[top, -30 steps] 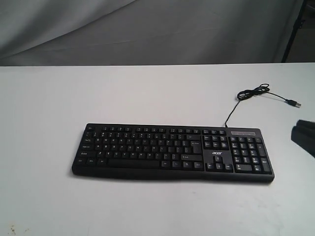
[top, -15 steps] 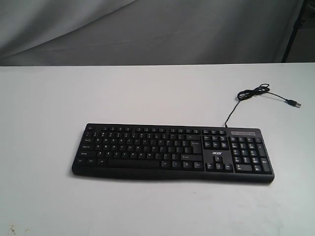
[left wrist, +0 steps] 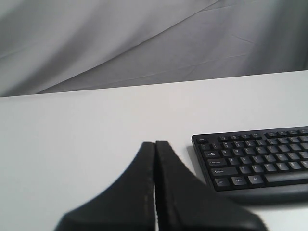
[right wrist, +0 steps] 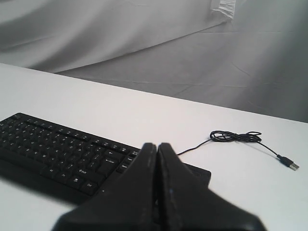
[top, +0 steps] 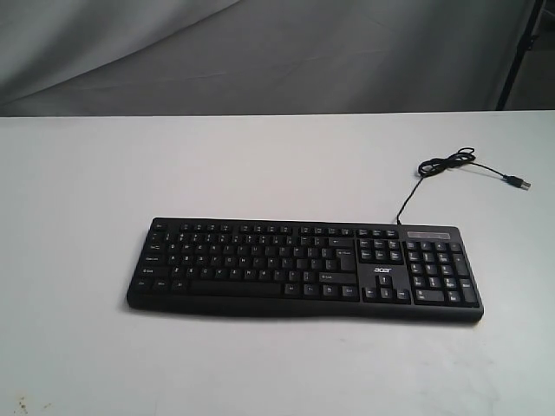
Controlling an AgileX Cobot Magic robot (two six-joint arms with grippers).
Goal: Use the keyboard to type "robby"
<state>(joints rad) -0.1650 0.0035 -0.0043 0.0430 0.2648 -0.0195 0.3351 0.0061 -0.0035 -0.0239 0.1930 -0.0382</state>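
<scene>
Right gripper (right wrist: 157, 144) now outside exterior view

right hand (right wrist: 156, 148): closed | keyboard (right wrist: 57, 151): partly hidden by hand, contact unclear | cable (right wrist: 236, 136): loosely coiled on table (right wrist: 120, 108)

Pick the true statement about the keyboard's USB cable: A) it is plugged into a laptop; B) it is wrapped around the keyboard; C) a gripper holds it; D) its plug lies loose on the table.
D: the cable leaves the keyboard, coils loosely, and its plug rests on the table, attached to nothing.
</scene>
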